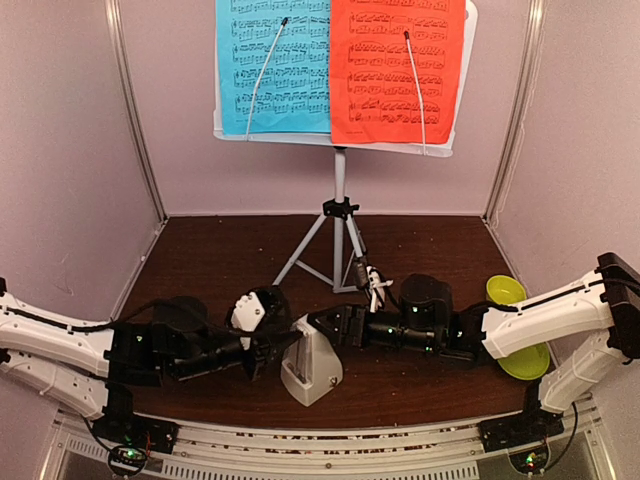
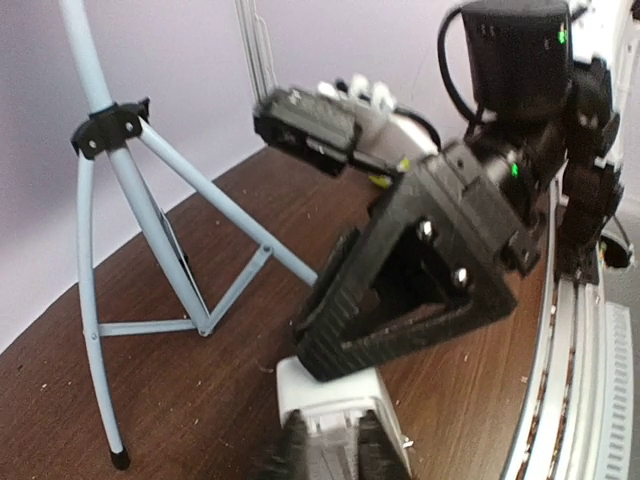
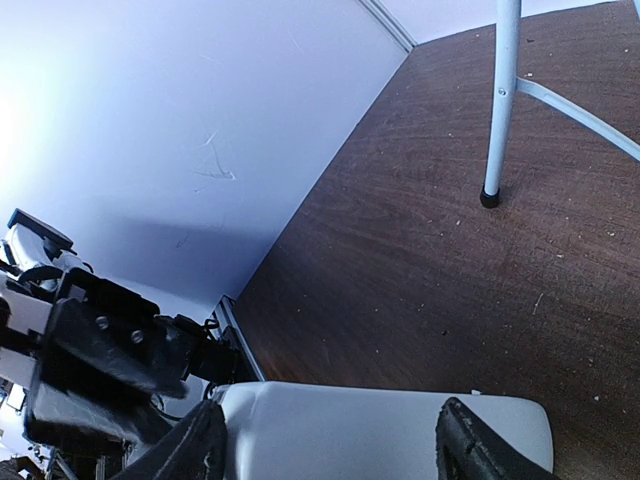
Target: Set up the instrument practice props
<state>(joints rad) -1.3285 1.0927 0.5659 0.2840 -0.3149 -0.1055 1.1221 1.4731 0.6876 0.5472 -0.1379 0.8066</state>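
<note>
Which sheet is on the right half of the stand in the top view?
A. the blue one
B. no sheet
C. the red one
C: the red sheet covers the right half of the stand, and the blue sheet covers the left half.

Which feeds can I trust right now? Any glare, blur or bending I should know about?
Top view: even light, sharp, notes on the blue sheet and red sheet legible. Left wrist: the rail bows from lens distortion; left claw blurred at the bottom edge. Right wrist: wall washed out by glare; right claw dark, soft, straddling the metronome.
</note>
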